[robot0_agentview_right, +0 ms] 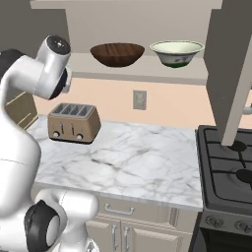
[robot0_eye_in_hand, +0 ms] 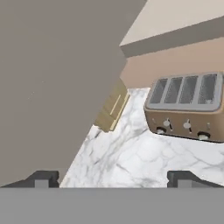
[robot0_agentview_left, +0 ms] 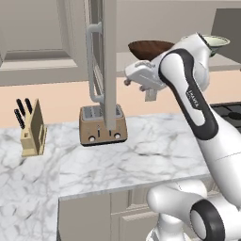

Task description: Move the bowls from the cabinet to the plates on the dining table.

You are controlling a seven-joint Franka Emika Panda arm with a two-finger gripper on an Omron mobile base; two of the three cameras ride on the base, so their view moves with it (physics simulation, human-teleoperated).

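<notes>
Now the cabinet stands open, its door swung out edge-on toward the left base camera, its long bar handle showing beside it. Both bowls sit on the cabinet's lowest shelf, above the marble bench: the dark wooden bowl to the left and the pale green bowl just beside it on the right, the two apart and upright. No plates or dining table are in sight from here.

The gripper is empty, its fingers spread wide with nothing between them. In the hand view it looks down past the open door at the toaster and the knife block on the bench, so it is aimed below and to the left of the shelf, not at either bowl.

In my judgement the next move turns on this: the bowls lie above and to the right of the hand, with the wooden bowl the nearer of the two. The hand will probably have to rise to shelf height, swing rightward clear of the door, and turn toward the shelf opening. Both bowls are round, so no long axis matters; what counts is bringing one finger over the rim of the wooden bowl. The second door hangs out over the stove on the far right, well away from that path.
</notes>
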